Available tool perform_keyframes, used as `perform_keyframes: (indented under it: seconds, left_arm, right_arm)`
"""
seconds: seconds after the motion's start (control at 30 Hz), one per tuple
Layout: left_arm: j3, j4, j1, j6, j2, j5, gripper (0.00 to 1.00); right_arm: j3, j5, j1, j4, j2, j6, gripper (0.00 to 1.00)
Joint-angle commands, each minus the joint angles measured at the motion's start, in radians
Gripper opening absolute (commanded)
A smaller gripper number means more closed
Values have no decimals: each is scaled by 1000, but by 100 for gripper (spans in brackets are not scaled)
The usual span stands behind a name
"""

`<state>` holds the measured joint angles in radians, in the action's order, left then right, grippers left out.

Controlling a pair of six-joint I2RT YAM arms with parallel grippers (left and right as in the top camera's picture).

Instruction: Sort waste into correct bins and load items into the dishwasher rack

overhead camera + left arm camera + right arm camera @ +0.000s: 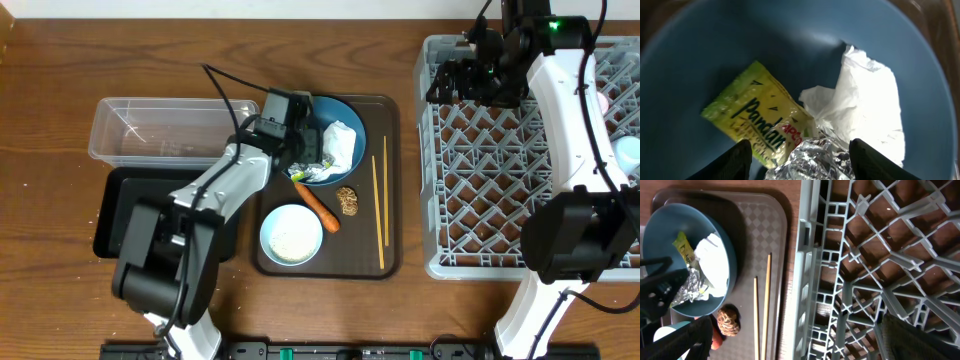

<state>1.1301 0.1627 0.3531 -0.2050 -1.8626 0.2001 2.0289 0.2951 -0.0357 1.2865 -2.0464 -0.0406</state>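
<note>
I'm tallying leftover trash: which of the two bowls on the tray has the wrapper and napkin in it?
The large dark-blue bowl; the small white bowl holds only rice.

This was a robotics test bench laid out as a dish-clearing station rather than a working kitchen. 2 robot arms, the left arm [215,185] and the right arm [575,110], rose from the near edge of a bare wooden table [60,60], with a black cable [215,80] looping loose. A grey dishwasher rack [470,262] sat directly on the table at its right edge. A brown serving tray [390,200] lay mid-table, and a clear tub [150,125] and black tray [110,215] lay toward the left edge.
</note>
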Motion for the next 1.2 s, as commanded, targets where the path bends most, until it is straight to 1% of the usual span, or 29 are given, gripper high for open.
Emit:
perform_keyframes:
  seconds: [0.0,0.13,0.2,0.27,0.4,0.5,0.53,0.77,1.0,1.1,1.17]
  left_arm:
    - [26,-9,11,6,-42,-6,64]
    - [26,-9,12,6,-61,-10,63]
    - [26,-12,12,6,-68,-10,59]
    - [26,-18,12,6,-74,-10,52]
    - [26,-40,12,6,-75,-18,24]
    - [26,-53,12,6,-75,-31,9]
    - [26,-53,12,6,-73,-33,6]
    - [40,-54,0,6,-23,-37,6]
    - [55,-16,-51,6,147,-36,6]
    - [56,-19,-97,7,232,-37,6]
    - [56,-23,-142,6,283,-65,6]
  right_arm:
    - [21,-3,6,1,31,5,99]
    - [21,-3,6,1,31,5,99]
    - [21,-3,6,1,31,5,99]
    - [21,-3,6,2,31,5,99]
    - [21,-3,6,2,31,5,99]
    - [21,-3,5,5,31,5,99]
    - [21,-3,6,7,31,5,99]
    - [21,-3,8,10,31,5,99]
    - [21,-3,10,11,31,5,99]
    - [21,-3,10,10,31,5,99]
    - [21,-3,10,11,31,5,99]
